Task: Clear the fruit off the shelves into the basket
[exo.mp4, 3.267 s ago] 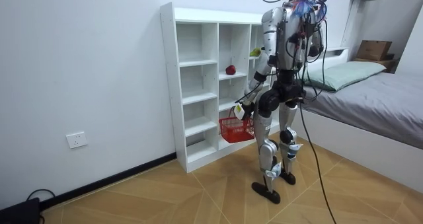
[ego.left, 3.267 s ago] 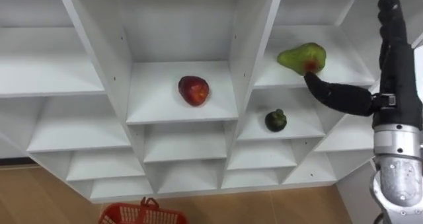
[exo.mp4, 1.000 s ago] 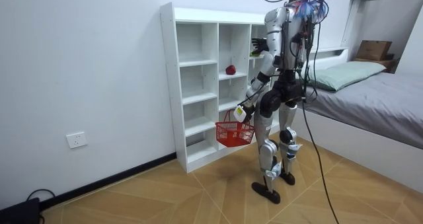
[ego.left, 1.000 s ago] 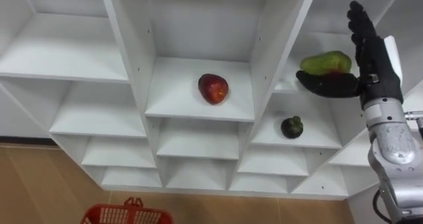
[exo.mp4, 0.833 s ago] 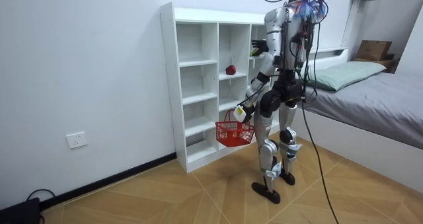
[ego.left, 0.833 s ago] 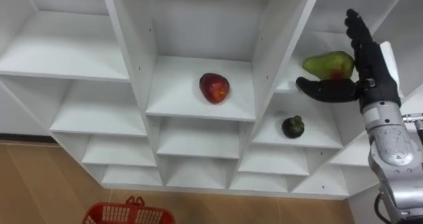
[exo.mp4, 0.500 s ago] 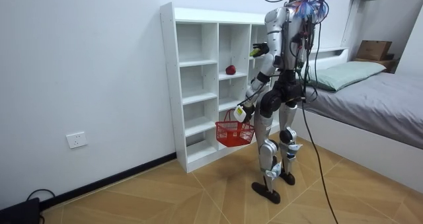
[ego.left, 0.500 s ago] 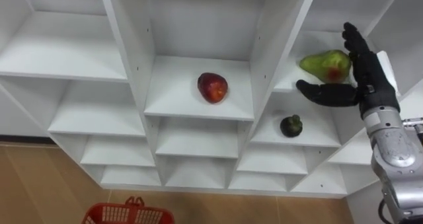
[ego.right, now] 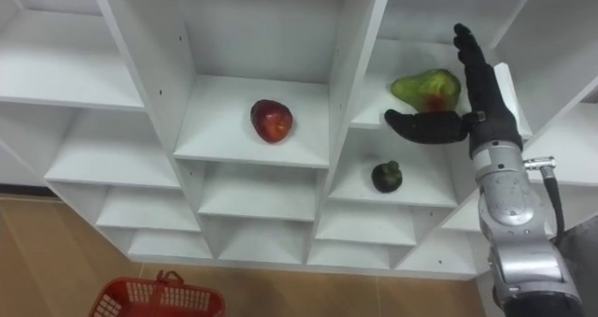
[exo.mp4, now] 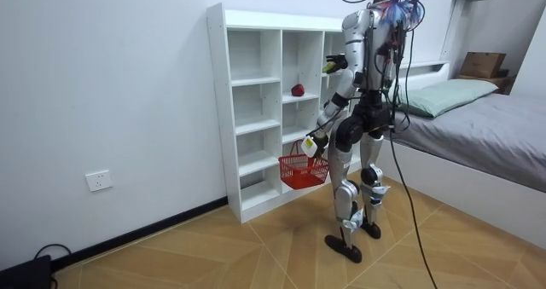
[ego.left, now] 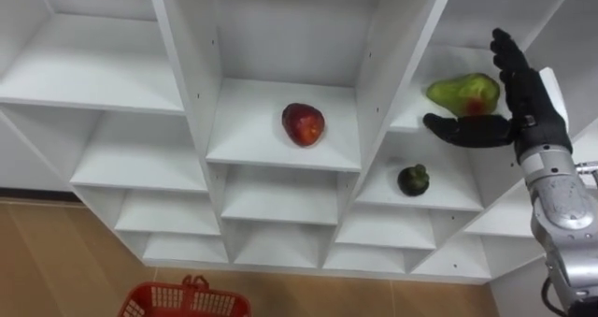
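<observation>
A green fruit with a red blush [ego.left: 462, 93] lies on an upper shelf in the second column from the right of the white closet [ego.left: 192, 83]. My right hand [ego.left: 521, 97] is open right beside it: the fingers stand straight up on its right and the thumb reaches out under its front. One column to the left a red apple [ego.left: 303, 123] sits on its shelf. A small dark green fruit [ego.left: 413, 179] lies one shelf below my hand. A red basket [ego.left: 182, 300] hangs low in front of the closet from my left hand [exo.mp4: 312, 141].
I stand upright facing the closet's right half [exo.mp4: 256, 110], close to it. Its other compartments hold nothing. Behind me in the room view is a bed [exo.mp4: 478, 127], and wooden floor [exo.mp4: 213, 246] stretches to the room view's left.
My right hand has come closer beside the green fruit, fingers still straight. The basket has swung a little away from the closet. The eye view itself has shifted.
</observation>
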Controlling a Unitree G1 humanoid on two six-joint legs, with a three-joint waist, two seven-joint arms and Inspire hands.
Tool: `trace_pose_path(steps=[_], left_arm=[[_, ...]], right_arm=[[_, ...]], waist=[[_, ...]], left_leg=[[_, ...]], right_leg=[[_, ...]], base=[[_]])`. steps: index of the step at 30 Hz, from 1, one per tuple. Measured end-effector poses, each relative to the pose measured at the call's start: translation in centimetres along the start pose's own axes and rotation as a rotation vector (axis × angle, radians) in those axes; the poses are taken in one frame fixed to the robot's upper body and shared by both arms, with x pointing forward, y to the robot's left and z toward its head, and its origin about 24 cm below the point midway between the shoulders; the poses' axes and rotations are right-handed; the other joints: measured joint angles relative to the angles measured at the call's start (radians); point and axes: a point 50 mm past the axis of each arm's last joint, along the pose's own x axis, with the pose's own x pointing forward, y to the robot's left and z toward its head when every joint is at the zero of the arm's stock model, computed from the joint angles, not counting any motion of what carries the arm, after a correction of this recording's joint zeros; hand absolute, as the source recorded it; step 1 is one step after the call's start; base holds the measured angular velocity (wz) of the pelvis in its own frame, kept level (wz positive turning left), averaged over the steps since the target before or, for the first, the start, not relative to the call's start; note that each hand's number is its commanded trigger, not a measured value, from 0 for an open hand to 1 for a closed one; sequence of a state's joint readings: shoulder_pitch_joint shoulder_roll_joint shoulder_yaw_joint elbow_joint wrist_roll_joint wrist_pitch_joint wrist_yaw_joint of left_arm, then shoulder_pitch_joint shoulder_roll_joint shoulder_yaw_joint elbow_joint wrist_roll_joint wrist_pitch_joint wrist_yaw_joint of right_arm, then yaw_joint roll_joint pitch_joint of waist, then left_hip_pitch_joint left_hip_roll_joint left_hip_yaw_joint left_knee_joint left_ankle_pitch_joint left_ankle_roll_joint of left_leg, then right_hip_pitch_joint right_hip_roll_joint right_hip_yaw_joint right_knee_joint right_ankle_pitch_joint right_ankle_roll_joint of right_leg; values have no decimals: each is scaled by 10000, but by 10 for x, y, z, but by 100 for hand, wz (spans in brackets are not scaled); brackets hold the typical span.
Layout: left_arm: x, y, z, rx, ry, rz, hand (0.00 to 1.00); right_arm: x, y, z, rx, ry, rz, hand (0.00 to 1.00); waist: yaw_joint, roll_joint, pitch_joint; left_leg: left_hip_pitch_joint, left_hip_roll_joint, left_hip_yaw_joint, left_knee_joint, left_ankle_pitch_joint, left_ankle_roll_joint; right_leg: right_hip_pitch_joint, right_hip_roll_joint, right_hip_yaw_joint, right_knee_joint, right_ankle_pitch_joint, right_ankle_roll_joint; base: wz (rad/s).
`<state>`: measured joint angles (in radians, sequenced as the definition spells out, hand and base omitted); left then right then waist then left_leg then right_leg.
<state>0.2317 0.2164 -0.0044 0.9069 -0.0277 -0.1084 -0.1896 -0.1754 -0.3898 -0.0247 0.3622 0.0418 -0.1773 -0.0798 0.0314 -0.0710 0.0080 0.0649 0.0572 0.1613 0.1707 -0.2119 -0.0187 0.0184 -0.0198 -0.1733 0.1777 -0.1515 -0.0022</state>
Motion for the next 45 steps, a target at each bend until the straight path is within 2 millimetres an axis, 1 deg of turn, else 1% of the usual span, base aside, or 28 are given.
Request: trace_pose_path(steps=[3, 6, 10, 16, 17, 18, 19, 20, 21, 25, 29, 33, 41, 45], left_arm=[[0, 0, 0, 5, -31, -21, 100], [0, 0, 1, -4, -35, -79, 100], [-1, -1, -1, -14, -7, -127, 100], [-2, -1, -4, -40, 81, -131, 100], [-2, -1, -5, -47, 118, -137, 100], [-2, -1, -5, -60, 131, -132, 100], [-2, -1, -6, -63, 144, -132, 100], [-2, -1, -7, -74, 213, -132, 100], [-2, -1, -8, -85, 252, -127, 100], [-2, 0, -7, -106, 229, -105, 100], [-1, 0, -8, -139, 329, -96, 100], [-1, 0, -8, -129, 331, -104, 100], [0, 0, -7, -98, 349, -94, 100], [0, 0, -8, -96, 365, -128, 100]], right_arm=[[0, 0, -3, 91, 151, 81, 0], [-1, 0, -4, 126, 177, 185, 0], [-1, 0, -5, 114, 234, 254, 0], [-2, 0, -13, 274, 538, 199, 0], [-2, 0, -13, 270, 539, 204, 17], [-3, 0, -14, 267, 591, 205, 49], [-3, 0, -15, 265, 619, 203, 74], [-3, 0, -15, 262, 647, 201, 96], [-3, 0, -15, 262, 636, 193, 100], [-2, -3, -17, 359, 555, 43, 100], [1, -12, -18, 480, 597, -224, 100], [2, -16, -17, 477, 552, -542, 100], [1, -16, -17, 474, 568, -676, 100], [1, -16, -18, 500, 568, -668, 100]], waist=[[-2, 30, 9], [5, 67, -11], [11, 77, -18], [14, 91, -24], [15, 97, -20], [18, 100, -16], [18, 100, -16], [27, 101, -17], [28, 100, -17], [11, 92, -30], [16, 96, -41], [19, 103, -43], [27, 158, -25], [22, 206, -45]], left_leg=[[-17, 0, -2, 0, 0, 0], [-11, -5, 5, 0, 2, 3], [-4, -4, 6, 3, 8, 6], [46, -7, -8, 9, 11, 7], [90, -7, -8, 2, 11, 7], [122, -7, -10, -4, 11, 7], [133, -9, -9, -5, 11, 7], [138, -13, -12, -5, 11, 7], [137, -18, -14, -5, 15, 13], [128, -19, -12, 0, 16, 15], [129, -19, -1, 4, 16, 15], [129, -19, 3, -3, 16, 14], [123, -17, 1, -9, 16, 14], [118, -19, 7, -6, 16, 14]], right_leg=[[-1, -8, -6, 47, -1, 1], [1, -14, -3, 57, -2, 2], [8, -12, -4, 61, -1, 2], [72, -17, -7, 70, -1, 1], [105, -17, -8, 69, -1, 2], [149, -19, -20, 66, -1, 2], [160, -22, -25, 67, -1, 2], [169, -28, -30, 68, -2, 3], [169, -34, -33, 68, -2, 3], [176, -33, -27, 58, -2, 2], [177, -24, 0, 49, -2, 2], [175, -21, -3, 41, -2, 3], [161, -23, -7, 56, -2, 3], [151, -27, -5, 59, -2, 3]], base=[[0], [0], [0], [0], [0], [0], [0], [0], [0], [0], [0], [0], [0], [0]])
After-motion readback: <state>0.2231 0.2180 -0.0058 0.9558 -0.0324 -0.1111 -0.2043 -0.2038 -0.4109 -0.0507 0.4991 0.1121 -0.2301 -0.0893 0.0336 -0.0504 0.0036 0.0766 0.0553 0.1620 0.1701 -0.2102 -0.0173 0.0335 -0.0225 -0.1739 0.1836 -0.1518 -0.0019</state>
